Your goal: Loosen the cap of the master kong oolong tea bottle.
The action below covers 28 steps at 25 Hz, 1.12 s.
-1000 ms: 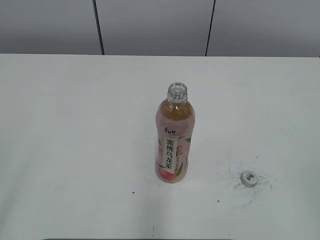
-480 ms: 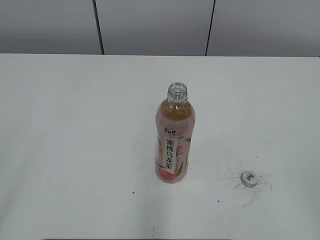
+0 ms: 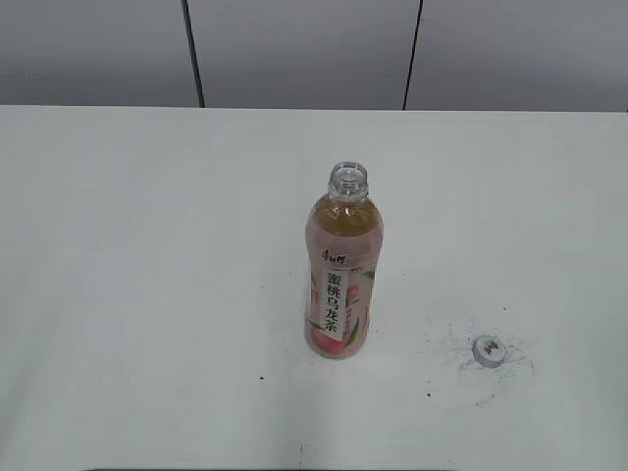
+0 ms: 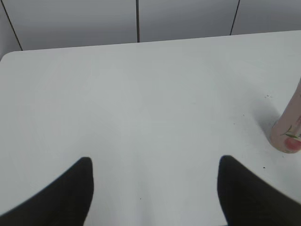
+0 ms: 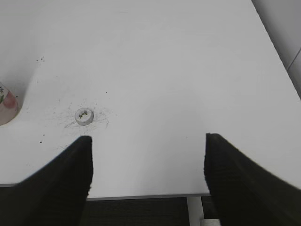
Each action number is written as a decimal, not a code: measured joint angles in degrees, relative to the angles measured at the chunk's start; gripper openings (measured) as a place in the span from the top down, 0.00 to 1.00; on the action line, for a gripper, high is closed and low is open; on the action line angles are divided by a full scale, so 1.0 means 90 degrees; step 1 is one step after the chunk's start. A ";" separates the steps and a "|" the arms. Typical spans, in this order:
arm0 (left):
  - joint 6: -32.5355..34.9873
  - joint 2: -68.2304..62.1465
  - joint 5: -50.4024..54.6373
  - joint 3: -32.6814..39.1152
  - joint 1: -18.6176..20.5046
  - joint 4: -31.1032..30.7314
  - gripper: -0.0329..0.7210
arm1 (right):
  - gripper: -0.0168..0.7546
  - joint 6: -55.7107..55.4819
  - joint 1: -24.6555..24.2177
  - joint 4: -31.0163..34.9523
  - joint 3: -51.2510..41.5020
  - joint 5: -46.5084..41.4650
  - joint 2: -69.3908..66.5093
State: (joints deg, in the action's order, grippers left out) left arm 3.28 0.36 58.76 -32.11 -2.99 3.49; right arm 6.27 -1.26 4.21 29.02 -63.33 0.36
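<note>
The master kong oolong tea bottle [image 3: 341, 273] stands upright near the table's middle, its neck open with no cap on it. Its base shows at the right edge of the left wrist view [image 4: 288, 128] and at the left edge of the right wrist view [image 5: 6, 106]. The cap [image 3: 488, 350] lies flat on the table to the bottle's right; it also shows in the right wrist view [image 5: 84, 115]. My left gripper [image 4: 155, 186] is open and empty, left of the bottle. My right gripper [image 5: 148, 162] is open and empty over the table's front edge, the cap just beyond its left finger.
The white table [image 3: 147, 245] runs back to a grey panelled wall [image 3: 294, 49]. Dark scuff marks [image 3: 461, 353] surround the cap. The table's front edge and a white leg [image 5: 195, 209] show below my right gripper.
</note>
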 joint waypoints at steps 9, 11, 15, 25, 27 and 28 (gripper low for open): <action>0.0000 0.0000 0.0000 0.0000 0.0006 -0.0006 0.32 | 0.26 -0.0050 0.0000 -0.0242 0.0000 0.0000 0.0000; 0.0000 0.0000 0.0000 0.0000 0.0006 -0.0064 0.32 | 0.26 -0.0080 0.0000 -0.0300 0.0000 0.0000 0.0000; 0.0000 0.0000 0.0000 0.0000 0.0006 -0.0319 0.34 | 0.26 -0.0088 0.0000 -0.0320 0.0000 0.0000 0.0000; 0.0000 0.0000 0.0000 0.0000 0.0006 -0.0429 0.35 | 0.26 -0.0097 0.0000 -0.0325 0.0000 0.0000 0.0000; 0.0000 0.0000 0.0000 0.0000 0.0006 -0.0435 0.35 | 0.26 -0.0097 0.0000 -0.0325 0.0000 0.0000 0.0000; 0.0000 0.0000 0.0000 0.0000 0.0006 -0.0435 0.35 | 0.26 -0.0097 0.0000 -0.0325 0.0000 0.0000 0.0000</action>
State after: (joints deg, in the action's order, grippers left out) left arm 3.28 0.36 58.76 -32.11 -2.93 -0.43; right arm 5.39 -1.26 1.28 29.02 -63.33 0.36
